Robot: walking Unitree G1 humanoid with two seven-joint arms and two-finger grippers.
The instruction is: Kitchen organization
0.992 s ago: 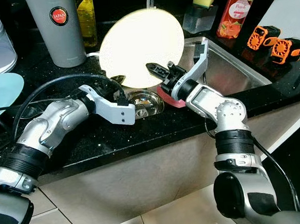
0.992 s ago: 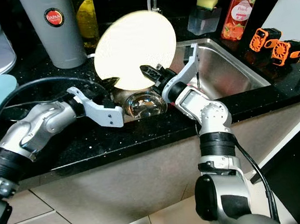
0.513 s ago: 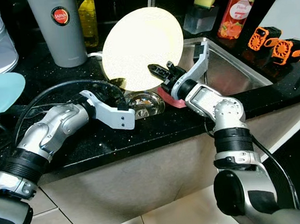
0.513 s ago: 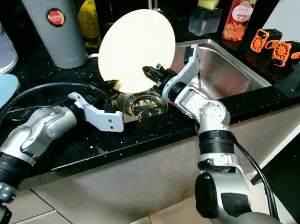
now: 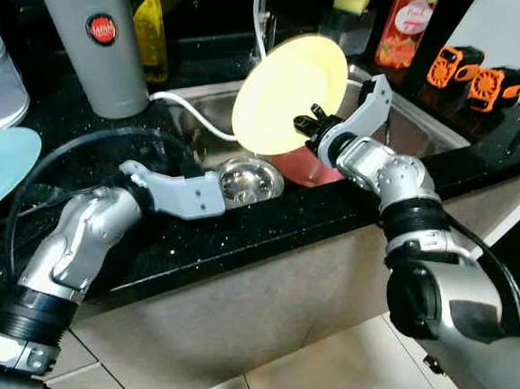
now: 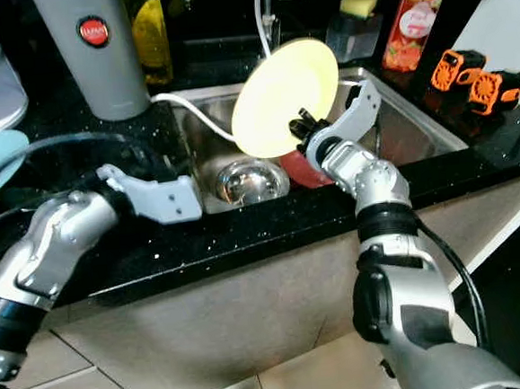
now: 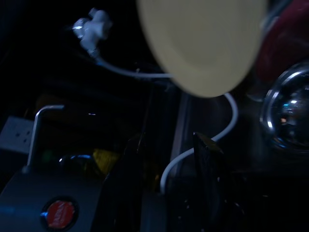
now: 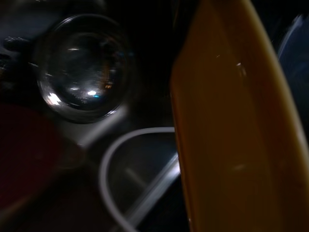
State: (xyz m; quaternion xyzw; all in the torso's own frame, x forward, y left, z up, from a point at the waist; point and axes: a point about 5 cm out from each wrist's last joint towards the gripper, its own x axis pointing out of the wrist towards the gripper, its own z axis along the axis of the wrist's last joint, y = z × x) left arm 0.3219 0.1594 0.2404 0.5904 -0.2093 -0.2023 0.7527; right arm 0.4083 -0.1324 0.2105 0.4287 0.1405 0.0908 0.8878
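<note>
While the right gripper (image 5: pixel 311 123) pinches the yellow plate (image 5: pixel 288 93) by its lower rim, tilted on edge above the sink (image 5: pixel 417 128), the left gripper (image 7: pixel 169 159), fingers apart and empty, sits well left, beside the glass bowl (image 5: pixel 248 179).

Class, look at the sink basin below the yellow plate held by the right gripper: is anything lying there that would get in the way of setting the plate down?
Yes. Under the round yellow plate held by the right gripper, the basin holds a clear glass bowl, a red dish and a white hose.
</note>
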